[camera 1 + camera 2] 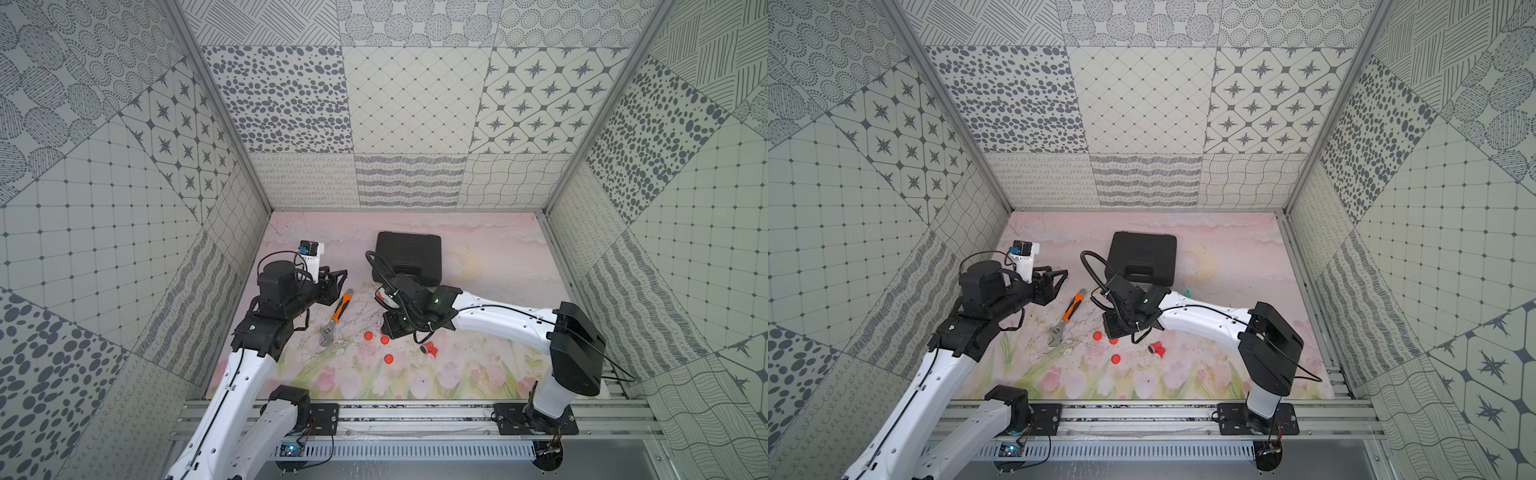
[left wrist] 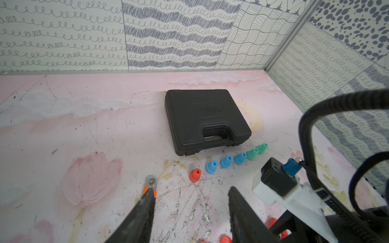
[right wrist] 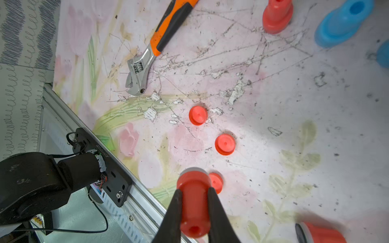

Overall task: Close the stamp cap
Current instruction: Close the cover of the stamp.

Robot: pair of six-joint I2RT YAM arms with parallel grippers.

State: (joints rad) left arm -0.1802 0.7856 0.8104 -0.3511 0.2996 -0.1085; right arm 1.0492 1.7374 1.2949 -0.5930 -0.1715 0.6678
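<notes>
In the right wrist view my right gripper [image 3: 194, 190] is shut on a red stamp [image 3: 194, 208], its grey-rimmed end pointing down at the mat. Three red caps lie loose on the mat below: one cap [image 3: 216, 182] shows right beside the held stamp's end, another cap [image 3: 224, 144] and a third cap [image 3: 198, 115] lie farther off. In both top views these caps [image 1: 385, 340] [image 1: 1116, 358] sit just in front of the right wrist. My left gripper [image 2: 191, 190] hangs open and empty above the mat, one finger over the wrench's handle end.
An orange-handled wrench [image 1: 338, 316] lies between the arms. A shut black case [image 1: 409, 257] sits behind. In front of it stands a row of stamps: a red one [image 2: 195, 175], three blue [image 2: 226, 162], two green [image 2: 252, 153]. Another red stamp [image 3: 322, 232] lies on its side.
</notes>
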